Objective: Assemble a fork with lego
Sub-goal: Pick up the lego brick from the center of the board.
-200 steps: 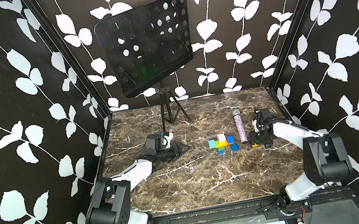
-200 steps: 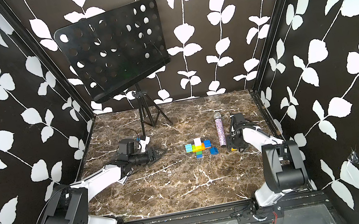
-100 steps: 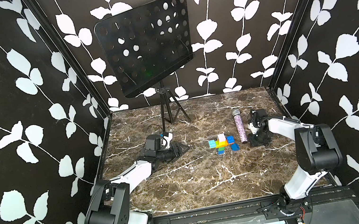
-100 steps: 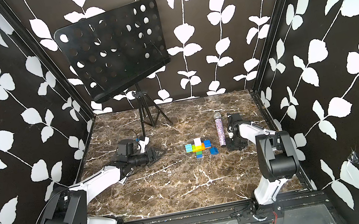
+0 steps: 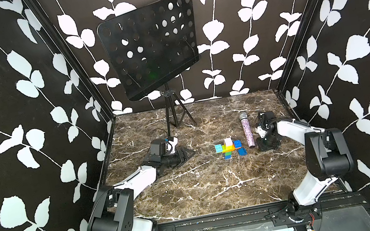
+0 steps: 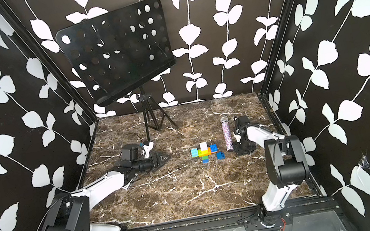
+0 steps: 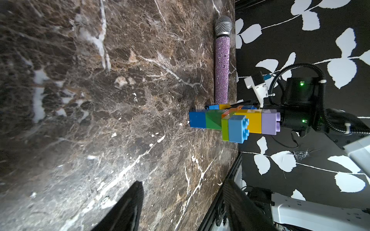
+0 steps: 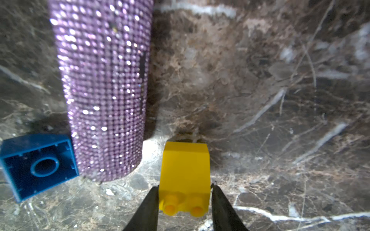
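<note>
The fork (image 5: 228,146) (image 6: 204,152) lies flat mid-table: blue-and-green stem, orange crossbar, and blue, lilac and light-blue prongs. The left wrist view shows the fork (image 7: 234,122) ahead. A loose blue brick (image 5: 242,151) (image 8: 38,166) lies beside it, hollow side up. My right gripper (image 5: 267,144) (image 8: 184,192) points down by the microphone's base. It is part open around a yellow brick (image 8: 185,174), with a finger on each side, low over the marble. My left gripper (image 5: 187,153) (image 7: 183,182) rests left of the fork, open and empty.
A glittery pink microphone (image 5: 248,130) (image 8: 104,86) lies between the fork and my right gripper. A black perforated music stand (image 5: 151,50) rises on a tripod (image 5: 174,119) at the back left. Patterned walls close in three sides of the marble table (image 5: 204,189).
The right arm's upper links have shifted while its gripper stayed by the microphone's base, over the yellow brick. The left arm and the fork have not moved.
</note>
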### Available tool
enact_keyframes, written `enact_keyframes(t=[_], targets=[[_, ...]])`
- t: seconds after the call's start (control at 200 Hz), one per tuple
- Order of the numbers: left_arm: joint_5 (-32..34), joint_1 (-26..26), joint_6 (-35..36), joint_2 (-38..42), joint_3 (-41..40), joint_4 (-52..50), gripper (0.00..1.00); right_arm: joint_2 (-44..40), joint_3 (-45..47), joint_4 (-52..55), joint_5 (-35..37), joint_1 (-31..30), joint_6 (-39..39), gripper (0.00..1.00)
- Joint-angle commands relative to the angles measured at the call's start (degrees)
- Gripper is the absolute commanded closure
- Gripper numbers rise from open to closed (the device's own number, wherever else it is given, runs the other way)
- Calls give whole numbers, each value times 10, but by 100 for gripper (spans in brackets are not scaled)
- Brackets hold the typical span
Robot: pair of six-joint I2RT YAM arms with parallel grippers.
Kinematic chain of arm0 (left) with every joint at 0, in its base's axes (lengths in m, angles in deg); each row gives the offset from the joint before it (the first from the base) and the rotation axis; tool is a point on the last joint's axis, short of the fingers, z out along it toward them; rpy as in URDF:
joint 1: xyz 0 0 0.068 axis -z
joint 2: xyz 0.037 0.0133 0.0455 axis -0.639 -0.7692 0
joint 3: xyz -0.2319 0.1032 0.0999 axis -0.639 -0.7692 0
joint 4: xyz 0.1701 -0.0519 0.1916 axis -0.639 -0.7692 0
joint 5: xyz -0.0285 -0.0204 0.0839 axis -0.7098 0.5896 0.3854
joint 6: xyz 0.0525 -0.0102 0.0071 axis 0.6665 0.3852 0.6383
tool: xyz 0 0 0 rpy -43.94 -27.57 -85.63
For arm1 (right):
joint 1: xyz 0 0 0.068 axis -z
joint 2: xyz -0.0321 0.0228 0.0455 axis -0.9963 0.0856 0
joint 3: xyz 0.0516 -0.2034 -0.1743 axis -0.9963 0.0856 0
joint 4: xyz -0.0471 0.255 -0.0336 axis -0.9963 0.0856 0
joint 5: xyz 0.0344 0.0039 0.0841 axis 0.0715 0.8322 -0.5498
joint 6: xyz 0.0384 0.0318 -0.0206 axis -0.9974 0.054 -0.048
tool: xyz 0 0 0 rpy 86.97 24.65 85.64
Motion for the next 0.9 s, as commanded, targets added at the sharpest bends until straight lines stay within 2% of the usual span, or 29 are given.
enact_keyframes(t=[0.0,0.41,0.475,0.565,0.67,0.895], targets=[[3,4,-1,11,-7,4,34,-13,-9,14,4,2,10,58],[5,6,-2,15,-11,6,35,2,-3,-12,-2,2,5,64],[6,6,-2,15,-12,8,35,8,-4,-12,-2,2,4,63],[7,8,-4,15,-12,9,35,12,-3,-16,-1,2,0,57],[9,9,-4,16,-13,8,35,9,3,-26,-2,2,-3,56],[15,13,-7,19,-17,11,35,9,1,-27,-7,2,1,64]])
